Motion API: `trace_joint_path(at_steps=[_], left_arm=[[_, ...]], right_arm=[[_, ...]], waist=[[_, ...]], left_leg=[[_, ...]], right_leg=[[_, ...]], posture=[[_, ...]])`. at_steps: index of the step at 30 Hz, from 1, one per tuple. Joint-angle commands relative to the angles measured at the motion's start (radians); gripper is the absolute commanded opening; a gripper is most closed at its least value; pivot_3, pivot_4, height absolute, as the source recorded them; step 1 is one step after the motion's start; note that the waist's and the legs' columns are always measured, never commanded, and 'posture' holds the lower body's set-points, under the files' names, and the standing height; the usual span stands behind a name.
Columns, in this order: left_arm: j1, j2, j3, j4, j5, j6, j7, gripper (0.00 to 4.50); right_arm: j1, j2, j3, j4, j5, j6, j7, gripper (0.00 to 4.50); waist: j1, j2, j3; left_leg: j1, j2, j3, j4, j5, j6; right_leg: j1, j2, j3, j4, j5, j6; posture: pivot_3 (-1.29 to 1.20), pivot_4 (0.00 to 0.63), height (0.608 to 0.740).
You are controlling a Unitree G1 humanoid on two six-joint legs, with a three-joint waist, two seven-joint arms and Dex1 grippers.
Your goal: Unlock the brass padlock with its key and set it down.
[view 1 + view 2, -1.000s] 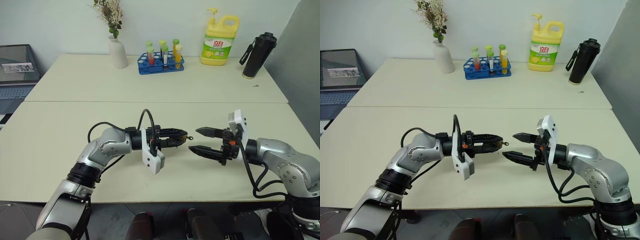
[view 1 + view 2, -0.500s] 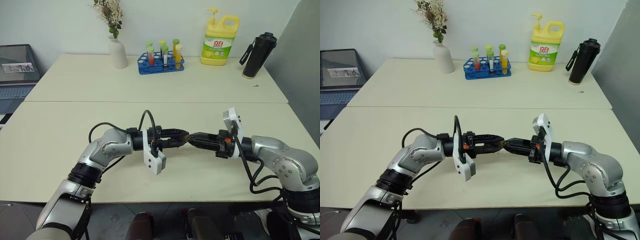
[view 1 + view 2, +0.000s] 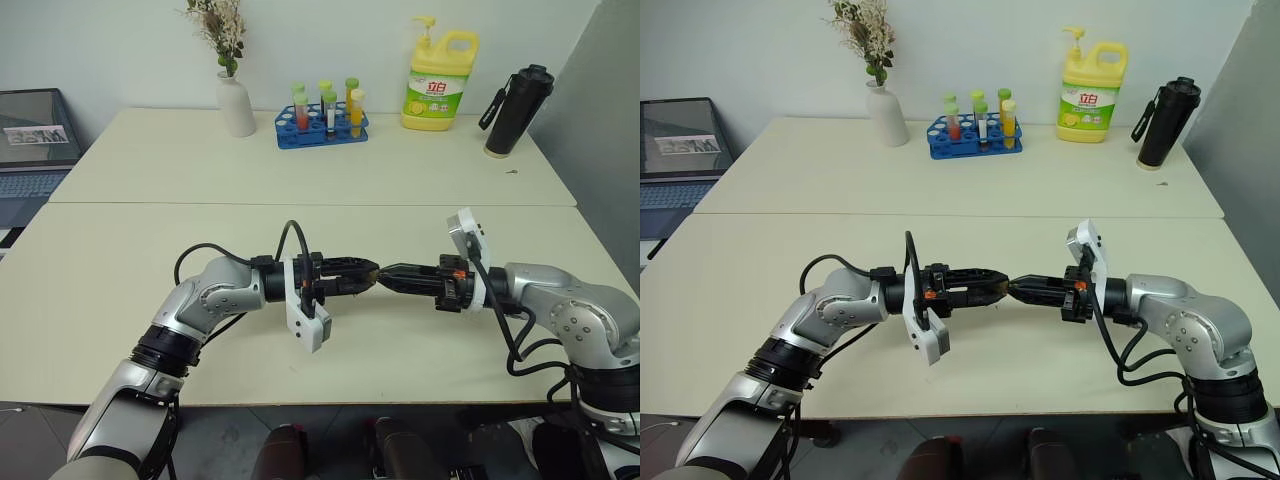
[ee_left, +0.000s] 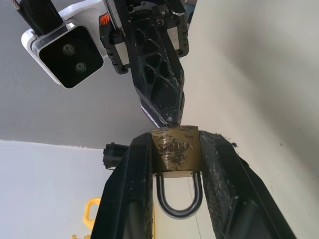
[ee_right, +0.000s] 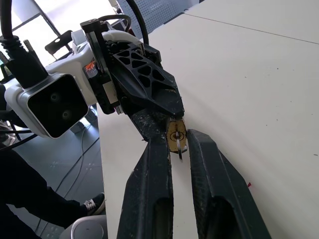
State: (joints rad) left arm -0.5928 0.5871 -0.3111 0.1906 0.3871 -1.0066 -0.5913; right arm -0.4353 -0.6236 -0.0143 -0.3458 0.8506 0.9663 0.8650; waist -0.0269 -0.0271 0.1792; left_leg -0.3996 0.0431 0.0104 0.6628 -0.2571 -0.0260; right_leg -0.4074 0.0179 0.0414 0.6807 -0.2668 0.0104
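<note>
Above the table's near half, my left gripper (image 3: 365, 271) points level toward the right and is shut on the brass padlock (image 4: 175, 152). The padlock's silver shackle (image 4: 178, 199) points back between the left fingers, and its keyhole end faces outward. My right gripper (image 3: 388, 275) points left and meets the left gripper tip to tip. Its fingers are nearly shut around the key (image 5: 179, 153), a thin silver sliver sticking out of the padlock's (image 5: 176, 135) keyhole end. The outer part of the key shows between the fingertips.
At the back of the table (image 3: 300, 185) stand a white vase with dried flowers (image 3: 237, 105), a blue rack of test tubes (image 3: 322, 128), a yellow detergent bottle (image 3: 440, 80) and a black bottle (image 3: 515, 110). A laptop (image 3: 30, 150) sits at the far left.
My right gripper moved left up to the left gripper's tip and went from wide open to nearly shut around the key at the padlock. The left arm held still.
</note>
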Motion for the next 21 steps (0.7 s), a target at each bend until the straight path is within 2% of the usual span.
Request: trace_joint_path(at_steps=[1,3,6,21], left_arm=[[0.005,0.01,0.007,-0.031,-0.009,0.011,0.015,0.97],[0.007,0.01,0.007,-0.035,-0.01,0.014,0.016,0.97],[0.01,0.011,0.005,-0.042,-0.012,0.021,0.015,0.97],[0.013,0.018,0.006,-0.052,-0.006,0.024,0.016,0.97]], right_arm=[[-0.008,-0.012,-0.009,-0.017,0.018,-0.03,0.05,0.13],[-0.005,-0.005,-0.004,-0.007,-0.013,-0.047,0.033,0.89],[0.001,-0.016,0.001,-0.01,-0.015,-0.032,0.027,1.78],[0.0,0.006,-0.021,0.02,0.023,0.0,0.017,1.81]], waist=[[0.0,0.0,0.0],[0.0,0.0,0.0],[0.0,0.0,0.0],[0.0,0.0,0.0]], left_leg=[[0.0,0.0,0.0,0.0,0.0,0.0],[0.0,0.0,0.0,0.0,0.0,0.0],[0.0,0.0,0.0,0.0,0.0,0.0],[0.0,0.0,0.0,0.0,0.0,0.0]], right_leg=[[0.0,0.0,0.0,0.0,0.0,0.0],[0.0,0.0,0.0,0.0,0.0,0.0],[0.0,0.0,0.0,0.0,0.0,0.0],[0.0,0.0,0.0,0.0,0.0,0.0]], posture=[[0.0,0.15,0.74],[0.0,0.15,0.74],[0.0,0.15,0.74],[0.0,0.15,0.74]])
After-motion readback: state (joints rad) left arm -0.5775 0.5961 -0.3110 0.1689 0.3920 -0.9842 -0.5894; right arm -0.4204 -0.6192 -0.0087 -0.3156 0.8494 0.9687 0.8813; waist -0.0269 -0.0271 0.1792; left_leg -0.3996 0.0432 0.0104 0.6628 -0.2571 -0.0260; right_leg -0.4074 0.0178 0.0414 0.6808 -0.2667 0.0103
